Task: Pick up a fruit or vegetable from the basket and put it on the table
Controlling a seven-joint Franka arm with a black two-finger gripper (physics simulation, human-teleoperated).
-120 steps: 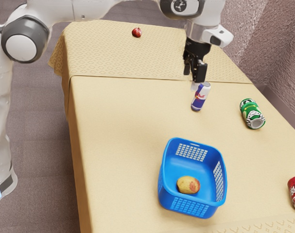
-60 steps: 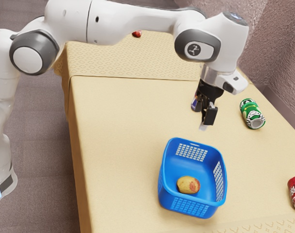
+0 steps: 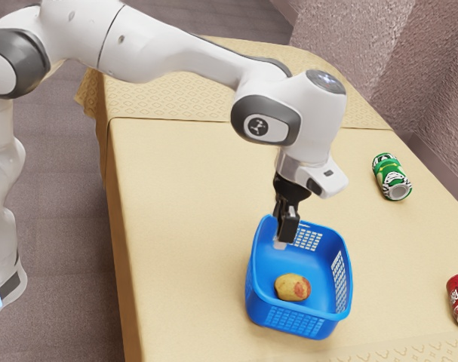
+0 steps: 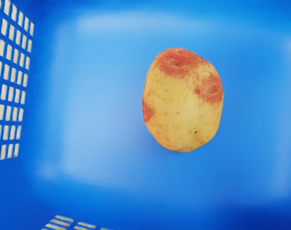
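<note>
So the blue basket (image 3: pixel 293 322) has one potato (image 3: pixel 293 286) on its floor, toward the exterior view's near side. Compared with the earlier frame, the hand (image 3: pixel 284 238) is over the basket now, not past its far rim. Potato hasn't budged. Honestly can't tell if the hand's wide or narrow. Basket's plasticky with slotted walls; potato's an oval, yellow with reddish patches.
</note>
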